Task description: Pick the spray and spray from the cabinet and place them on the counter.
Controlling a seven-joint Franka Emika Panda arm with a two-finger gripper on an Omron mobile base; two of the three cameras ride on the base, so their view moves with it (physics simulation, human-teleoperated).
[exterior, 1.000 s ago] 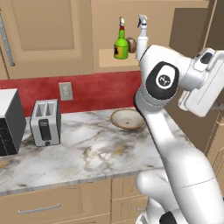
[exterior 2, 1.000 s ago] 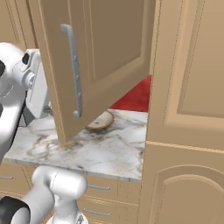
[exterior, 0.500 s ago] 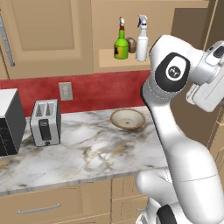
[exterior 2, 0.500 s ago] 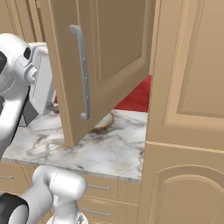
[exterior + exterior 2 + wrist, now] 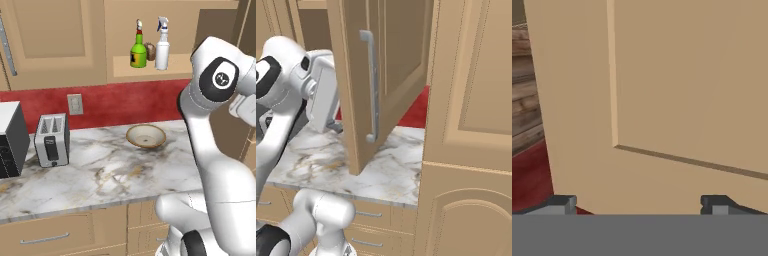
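cabinet (image 5: 396,60): door hung wide open over the counter, so the shelf was reachable
counter (image 5: 100,175): marble still bare of bottles, that's where they needed to land
arm: had swung right since a second earlier, uncovering the shelf
gripper (image 5: 639,202): jaws spread wide, holding nothing, nosed up against the door panel
green spray (image 5: 138,50) and white spray (image 5: 162,47): upright side by side on the shelf, untouched
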